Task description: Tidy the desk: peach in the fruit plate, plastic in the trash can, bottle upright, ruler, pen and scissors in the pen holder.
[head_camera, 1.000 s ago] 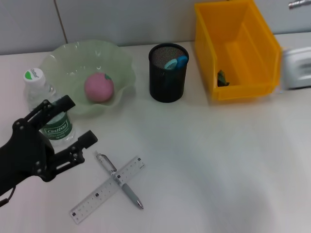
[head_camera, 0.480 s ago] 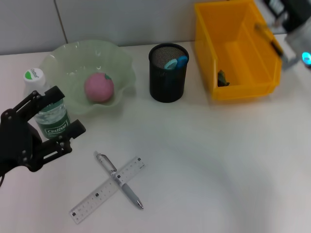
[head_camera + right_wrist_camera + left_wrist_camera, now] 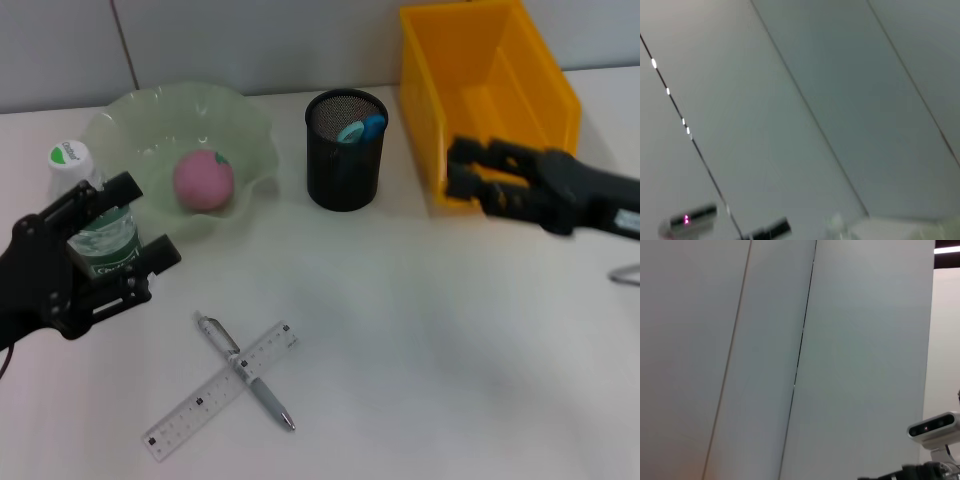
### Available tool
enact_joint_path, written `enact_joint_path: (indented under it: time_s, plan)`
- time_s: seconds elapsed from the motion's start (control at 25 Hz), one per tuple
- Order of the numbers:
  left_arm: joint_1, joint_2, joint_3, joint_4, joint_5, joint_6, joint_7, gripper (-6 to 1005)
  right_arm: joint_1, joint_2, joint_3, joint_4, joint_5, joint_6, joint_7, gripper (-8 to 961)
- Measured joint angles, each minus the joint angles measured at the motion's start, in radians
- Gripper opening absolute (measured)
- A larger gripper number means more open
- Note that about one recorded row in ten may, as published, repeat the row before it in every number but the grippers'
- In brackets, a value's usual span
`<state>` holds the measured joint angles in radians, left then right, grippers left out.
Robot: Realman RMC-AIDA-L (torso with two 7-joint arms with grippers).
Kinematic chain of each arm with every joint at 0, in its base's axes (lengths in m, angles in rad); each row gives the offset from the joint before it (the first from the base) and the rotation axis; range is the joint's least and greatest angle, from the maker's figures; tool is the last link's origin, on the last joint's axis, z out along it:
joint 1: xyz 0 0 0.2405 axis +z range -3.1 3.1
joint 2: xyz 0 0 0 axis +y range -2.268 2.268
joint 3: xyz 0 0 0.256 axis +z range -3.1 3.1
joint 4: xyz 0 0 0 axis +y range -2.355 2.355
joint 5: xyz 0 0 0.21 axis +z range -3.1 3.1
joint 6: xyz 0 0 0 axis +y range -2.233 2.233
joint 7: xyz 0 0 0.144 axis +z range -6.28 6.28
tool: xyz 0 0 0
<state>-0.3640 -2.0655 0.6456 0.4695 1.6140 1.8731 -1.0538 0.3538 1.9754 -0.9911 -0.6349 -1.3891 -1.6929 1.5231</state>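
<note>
The clear bottle [image 3: 92,222] with a white cap stands upright at the left, and my left gripper [image 3: 140,222] is open with its black fingers [image 3: 122,188] spread in the air beside it. A pink peach [image 3: 204,180] lies in the pale green fruit plate [image 3: 250,125]. The black mesh pen holder [image 3: 346,165] has blue scissors handles [image 3: 363,128] showing in it. On the table in front, a silver pen [image 3: 248,375] lies across the clear ruler [image 3: 195,405]. My right gripper [image 3: 458,170] hovers open at the front wall of the yellow trash can [image 3: 500,80]. The plastic is hidden.
A grey wall runs along the back of the white table [image 3: 420,380]. Both wrist views show mostly wall panels. A cable of my right arm shows at the right edge.
My right arm has swung in from the far right to the front of the yellow trash can. The left gripper barely moved and is still beside the bottle.
</note>
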Motion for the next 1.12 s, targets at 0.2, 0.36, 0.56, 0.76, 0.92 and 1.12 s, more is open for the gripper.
enact_joint_path:
  time_s: [0.2, 0.36, 0.56, 0.76, 0.92, 1.12]
  plan:
    - [0.003, 0.002, 0.009, 0.032, 0.045, -0.004, -0.041, 859, 0.005, -0.010, 0.065, -0.012, -0.208, -0.025, -0.030, 782]
    - [-0.015, -0.002, 0.018, 0.158, 0.140, -0.020, -0.168, 859, 0.024, -0.018, 0.067, -0.014, -0.325, -0.014, -0.073, 782]
    - [-0.040, -0.002, 0.141, 0.386, 0.205, -0.055, -0.417, 859, 0.030, -0.022, 0.073, -0.023, -0.377, -0.004, -0.092, 781]
    - [-0.049, -0.002, 0.314, 0.659, 0.265, -0.098, -0.681, 859, 0.032, -0.023, 0.079, -0.039, -0.402, -0.002, -0.096, 781]
    - [-0.081, -0.002, 0.417, 0.803, 0.308, -0.102, -0.835, 859, 0.038, -0.022, 0.079, -0.058, -0.449, 0.004, -0.118, 780]
    - [-0.175, -0.004, 0.498, 0.851, 0.418, -0.103, -1.011, 859, 0.042, -0.019, 0.079, -0.105, -0.514, 0.006, -0.148, 780]
